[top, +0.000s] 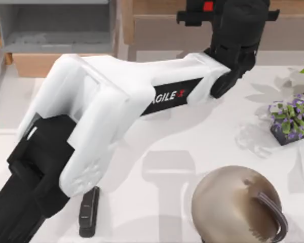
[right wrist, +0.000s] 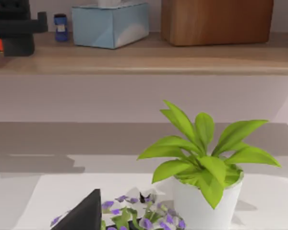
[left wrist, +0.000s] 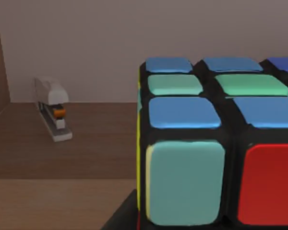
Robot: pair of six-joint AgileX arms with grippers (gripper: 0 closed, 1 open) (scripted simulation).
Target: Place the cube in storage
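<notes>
The cube [left wrist: 216, 143] fills the left wrist view, with a black frame and blue, green and red stickers. A red sticker of the cube [top: 207, 6] peeks out at the far edge of the top view. My left gripper [top: 213, 15] is shut on it, reaching over the wooden shelf [top: 157, 25] at the back. In the right wrist view the left gripper [right wrist: 14, 26] hovers just above the shelf board [right wrist: 149, 55]. One dark fingertip [right wrist: 81, 215] of my right gripper shows near the purple flowers.
A stapler [left wrist: 52, 108] stands on the shelf beside the cube. A blue tissue box [right wrist: 110, 23] and a wooden box [right wrist: 216, 21] also sit there. On the table are a purple flower pot [top: 291, 119], a green plant [right wrist: 201, 163], a rounded brown object [top: 238, 202] and a black bar [top: 89, 211].
</notes>
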